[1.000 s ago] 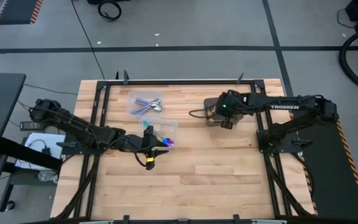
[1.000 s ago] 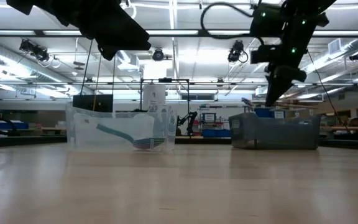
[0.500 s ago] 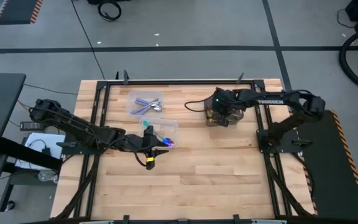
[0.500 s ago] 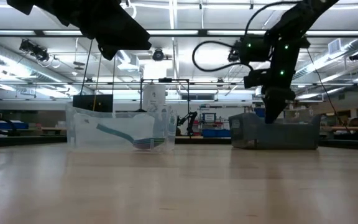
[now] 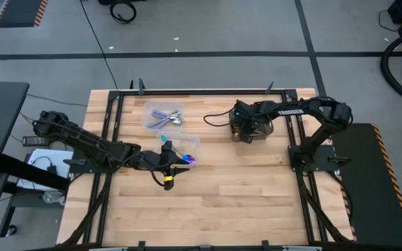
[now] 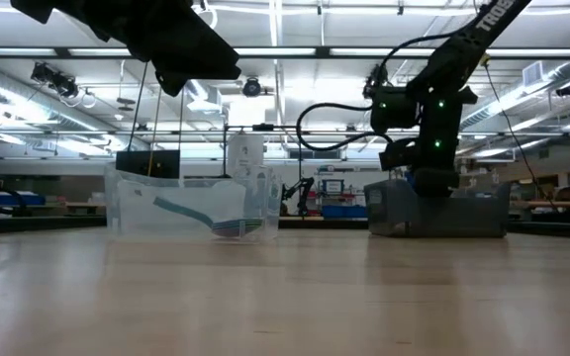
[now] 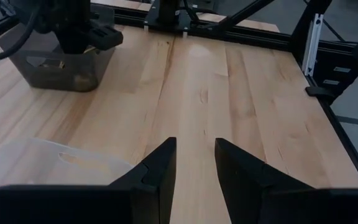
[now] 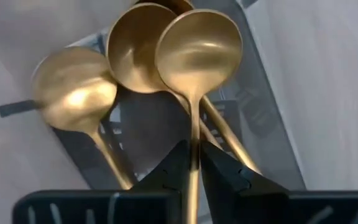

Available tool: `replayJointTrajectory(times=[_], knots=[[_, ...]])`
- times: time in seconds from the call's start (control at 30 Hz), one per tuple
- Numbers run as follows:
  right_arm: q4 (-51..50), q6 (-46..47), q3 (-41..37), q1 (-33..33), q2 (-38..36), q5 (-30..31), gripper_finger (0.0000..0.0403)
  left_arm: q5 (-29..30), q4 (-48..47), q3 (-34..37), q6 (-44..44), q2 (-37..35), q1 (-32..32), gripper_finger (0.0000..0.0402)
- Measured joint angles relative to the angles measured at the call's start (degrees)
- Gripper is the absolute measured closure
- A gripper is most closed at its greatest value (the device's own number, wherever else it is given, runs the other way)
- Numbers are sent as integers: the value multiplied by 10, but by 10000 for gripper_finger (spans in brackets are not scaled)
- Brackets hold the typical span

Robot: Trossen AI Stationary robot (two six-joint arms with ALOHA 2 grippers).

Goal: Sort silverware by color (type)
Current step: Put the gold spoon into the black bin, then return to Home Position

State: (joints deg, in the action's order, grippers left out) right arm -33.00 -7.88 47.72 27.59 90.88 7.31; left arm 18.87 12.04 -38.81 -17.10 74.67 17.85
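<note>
Now the tabletop (image 5: 215, 202) is seen with the right arm lowered into the dark grey bin (image 5: 246, 130), where a second ago it was held higher and further right. The right gripper (image 8: 192, 163) is starting to let go of a gold spoon (image 8: 197, 53) over three more gold spoons; a drop-off is judged near. The left gripper (image 7: 192, 163) is parked part-open, empty, by the clear tub (image 5: 180, 148) of teal utensils (image 5: 176, 155).

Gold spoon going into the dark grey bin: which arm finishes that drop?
Right. The right gripper is already down in the dark grey plastic bin, its fingers starting to let go of the slim gold metal spoon, above three more gold spoons. The left gripper is open and empty beside a clear plastic tub.
</note>
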Motion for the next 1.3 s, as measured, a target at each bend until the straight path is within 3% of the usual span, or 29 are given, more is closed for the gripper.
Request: replayJointTrajectory(times=[0.27,0.57,0.97,1.3], knots=[[2,2,0,0,-22,-2,317,0,-3,0,25,0,2,283],[4,2,0,7,-97,-25,291,15,-19,0,58,-2,11,283],[46,26,-42,10,-213,-44,281,59,-68,0,74,-62,24,283],[90,50,-102,4,-322,-84,281,95,-73,0,104,-69,35,283]])
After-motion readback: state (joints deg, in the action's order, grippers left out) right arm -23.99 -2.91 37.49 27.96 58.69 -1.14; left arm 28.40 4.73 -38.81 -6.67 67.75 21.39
